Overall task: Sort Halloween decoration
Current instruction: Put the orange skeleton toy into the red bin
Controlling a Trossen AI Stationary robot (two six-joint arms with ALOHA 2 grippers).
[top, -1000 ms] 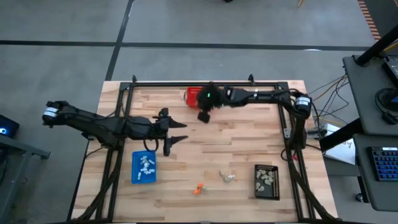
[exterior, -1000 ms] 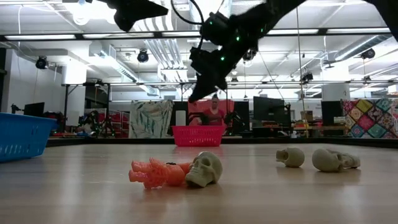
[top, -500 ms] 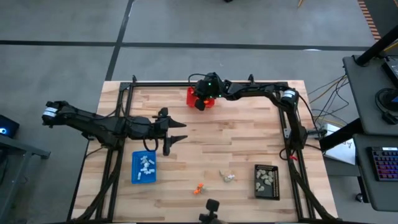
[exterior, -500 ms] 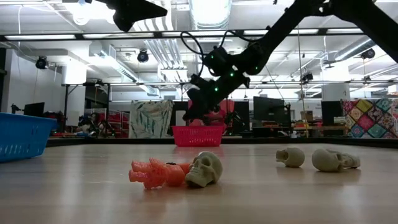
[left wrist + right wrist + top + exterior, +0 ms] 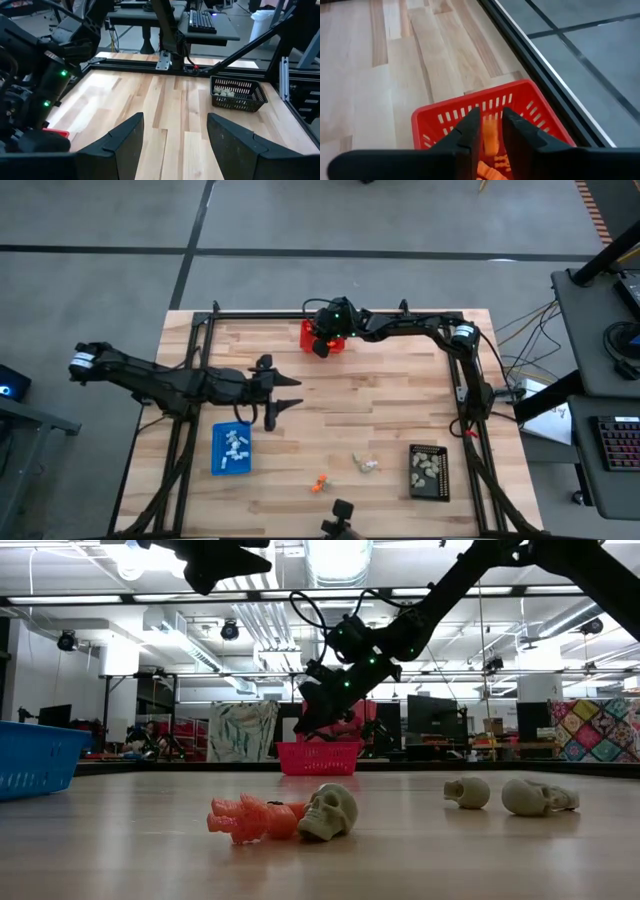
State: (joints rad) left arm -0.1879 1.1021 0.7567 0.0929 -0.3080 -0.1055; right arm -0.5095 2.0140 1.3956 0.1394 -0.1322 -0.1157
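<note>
The right end effector (image 5: 490, 137) hangs over the red basket (image 5: 310, 335) at the desk's far edge, its fingers slightly apart, with an orange trinket (image 5: 490, 139) in the gap between them; whether they grip it cannot be told. More orange pieces lie in the basket. The left end effector (image 5: 285, 393) waits wide apart over bare table, beyond and to the right of the blue tray (image 5: 218, 458). Near the front edge lie an orange figure (image 5: 250, 817) and skulls (image 5: 331, 812); the black tray (image 5: 413, 480) is near the right edge.

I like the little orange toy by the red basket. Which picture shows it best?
The right wrist view: the orange trinket sits between the right gripper's fingers, above the red basket. The high view hides it under the arm; the low view cannot show it; the left wrist view misses it.
</note>
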